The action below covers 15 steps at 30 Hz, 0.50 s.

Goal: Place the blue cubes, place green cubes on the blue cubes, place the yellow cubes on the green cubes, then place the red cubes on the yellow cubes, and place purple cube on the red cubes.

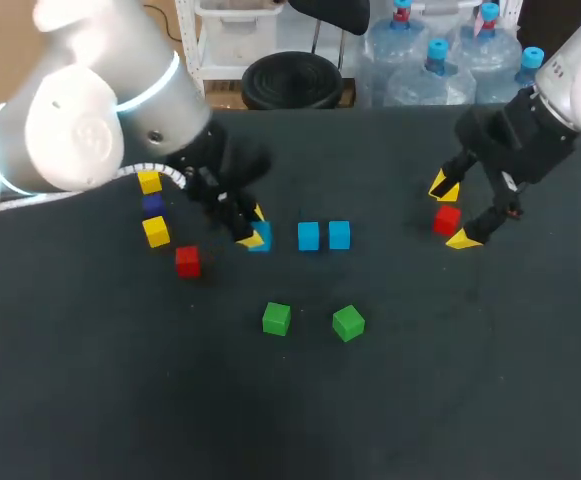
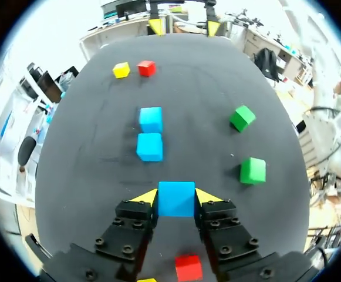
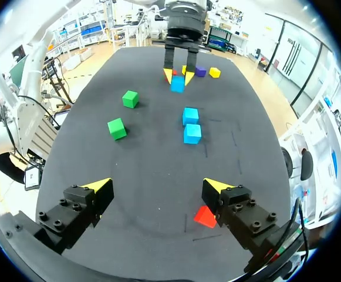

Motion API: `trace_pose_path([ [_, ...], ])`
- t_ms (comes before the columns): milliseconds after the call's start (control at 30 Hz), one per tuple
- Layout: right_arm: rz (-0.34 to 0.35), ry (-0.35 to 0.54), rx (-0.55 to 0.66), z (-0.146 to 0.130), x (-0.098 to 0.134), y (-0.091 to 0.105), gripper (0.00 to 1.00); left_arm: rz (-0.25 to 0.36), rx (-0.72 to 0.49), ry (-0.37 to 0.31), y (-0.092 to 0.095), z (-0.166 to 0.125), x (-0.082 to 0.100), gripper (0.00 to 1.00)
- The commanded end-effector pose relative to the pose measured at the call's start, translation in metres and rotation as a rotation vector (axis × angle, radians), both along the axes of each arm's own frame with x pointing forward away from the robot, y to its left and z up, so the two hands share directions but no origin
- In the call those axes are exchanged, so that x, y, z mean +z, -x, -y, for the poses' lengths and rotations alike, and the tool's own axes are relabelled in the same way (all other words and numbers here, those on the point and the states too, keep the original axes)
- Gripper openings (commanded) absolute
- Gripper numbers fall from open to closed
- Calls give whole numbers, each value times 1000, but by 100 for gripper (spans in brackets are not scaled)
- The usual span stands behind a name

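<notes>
blue base row, third cube in hand. the left gripper [image 2: 176, 200] sits low over the dark counter [image 1: 420, 400], its fingers closed from both sides on a blue cube [image 2: 176, 189]. this cube lies in line with the two other blue cubes [image 1: 308, 236] [image 1: 339, 235], which sit close beside each other, a small gap apart from the held one. the held cube does not yet rest on the counter. the right gripper [image 3: 158, 186] hovers at the far right with fingers spread wide, holding nothing; a red cube [image 1: 447, 219] lies between them, close to one finger. two green cubes [image 1: 276, 319] [image 1: 348, 323] wait nearer the robot, well apart from each other. two yellow cubes [image 1: 149, 183] [image 1: 156, 231], the purple cube [image 1: 152, 202] and a second red cube [image 1: 187, 261] are clustered to the left of the row. judged step: laying the blue cubes, probably the last of them. the next move calls for the left fingers to carry the cube over to the row and lower it before opening, so the row stays even before a green cube is fetched.
</notes>
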State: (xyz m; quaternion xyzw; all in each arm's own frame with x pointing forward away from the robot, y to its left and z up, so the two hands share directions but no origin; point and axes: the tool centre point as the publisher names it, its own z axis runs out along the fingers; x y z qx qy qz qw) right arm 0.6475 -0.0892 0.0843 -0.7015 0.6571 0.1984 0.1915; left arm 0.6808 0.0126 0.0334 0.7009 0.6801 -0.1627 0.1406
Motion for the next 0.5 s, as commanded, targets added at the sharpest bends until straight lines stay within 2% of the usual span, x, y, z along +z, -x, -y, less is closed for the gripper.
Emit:
trace_pose_path([
  [33,-1,-2,1,0,-1,-1,100,-28,33,-11,-13,11,-5,0],
  [200,-1,-2,1,0,-1,-1,100,-36,55,-9,-13,18,-10,0],
  [500,-1,-2,1,0,-1,-1,100,-40,16,-9,-18,24,-21,0],
])
